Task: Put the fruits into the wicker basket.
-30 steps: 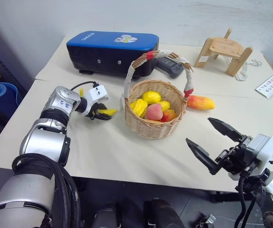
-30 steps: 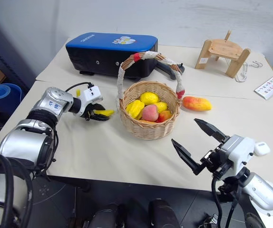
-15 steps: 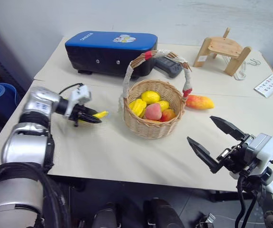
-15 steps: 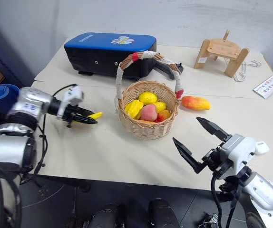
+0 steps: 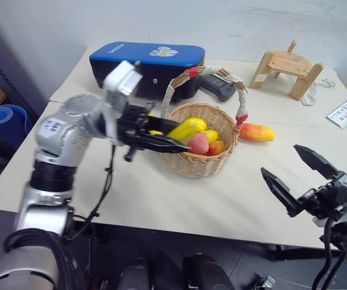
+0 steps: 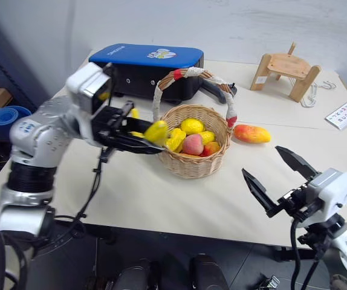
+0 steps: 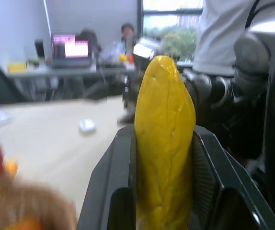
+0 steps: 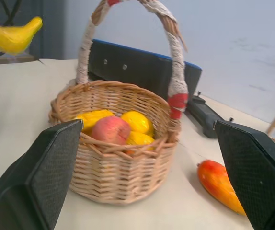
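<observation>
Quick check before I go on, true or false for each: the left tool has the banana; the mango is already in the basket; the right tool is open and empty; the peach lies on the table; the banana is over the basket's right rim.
1. The left tool is shut on the curved yellow banana. True.
2. The oblong red-orange mango is in the round woven wicker basket. False: it lies on the table to the basket's right.
3. The right tool is open and empty. True.
4. The round pink peach lies on the table. False: it is in the basket.
5. The banana is at the basket's right rim. False: at its left rim.
</observation>
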